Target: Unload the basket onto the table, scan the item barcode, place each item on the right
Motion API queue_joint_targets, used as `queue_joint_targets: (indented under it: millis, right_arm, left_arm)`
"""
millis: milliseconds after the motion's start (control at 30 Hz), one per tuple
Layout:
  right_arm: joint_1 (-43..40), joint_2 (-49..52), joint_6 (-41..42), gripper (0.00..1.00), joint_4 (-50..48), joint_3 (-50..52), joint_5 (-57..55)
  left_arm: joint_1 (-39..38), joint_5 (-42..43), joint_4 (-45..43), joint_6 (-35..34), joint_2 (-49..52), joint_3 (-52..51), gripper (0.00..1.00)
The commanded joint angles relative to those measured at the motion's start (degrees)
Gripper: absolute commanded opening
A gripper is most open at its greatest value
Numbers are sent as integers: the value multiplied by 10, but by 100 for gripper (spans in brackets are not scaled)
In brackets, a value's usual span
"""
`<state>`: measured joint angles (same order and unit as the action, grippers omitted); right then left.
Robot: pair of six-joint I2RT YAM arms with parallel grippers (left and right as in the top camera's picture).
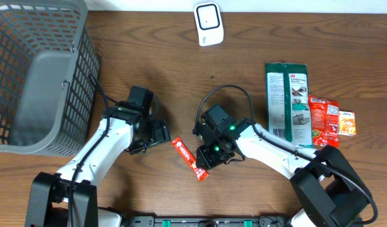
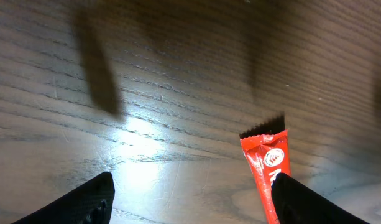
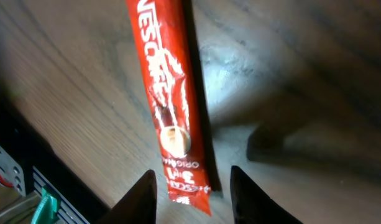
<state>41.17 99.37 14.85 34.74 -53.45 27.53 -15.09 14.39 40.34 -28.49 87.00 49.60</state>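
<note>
The item is a red Nescafe stick sachet (image 1: 190,158) lying flat on the wooden table, label side up; no barcode shows on it. My right gripper (image 1: 204,162) stands open over its lower end. In the right wrist view the sachet (image 3: 171,106) runs up from between the two dark fingers, and my right gripper (image 3: 193,180) has a gap on each side of it. My left gripper (image 1: 160,133) is open just left of the sachet's upper end. In the left wrist view the sachet's serrated end (image 2: 269,168) lies beside the right finger of my left gripper (image 2: 193,190). A white scanner (image 1: 208,24) stands at the back.
A grey mesh basket (image 1: 41,75) fills the back left corner. At the right lie a green packet (image 1: 288,101), a red snack packet (image 1: 322,120) and a small orange packet (image 1: 347,123). The table's front edge runs well below the sachet.
</note>
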Motion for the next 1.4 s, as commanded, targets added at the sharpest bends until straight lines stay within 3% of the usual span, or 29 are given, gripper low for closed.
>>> queue_joint_targets:
  millis: [0, 300, 533, 733, 1100, 1367]
  right_arm:
    - [31, 3, 7, 38, 9, -5, -40]
    - [117, 3, 61, 40, 16, -17, -158]
    - [154, 3, 51, 43, 70, -59, -297]
    - [172, 11, 7, 47, 52, -59, -274]
    - [177, 27, 5, 48, 51, -58, -278]
    - [134, 30, 21, 29, 56, -61, -278]
  left_arm:
    - [2, -10, 2, 3, -2, 9, 82]
    - [2, -10, 1, 3, -2, 9, 82]
    - [2, -10, 0, 3, -2, 9, 82]
    - [2, -9, 1, 3, -2, 9, 82]
    - [2, -9, 2, 3, -2, 9, 82]
    - [2, -9, 4, 3, -2, 9, 82]
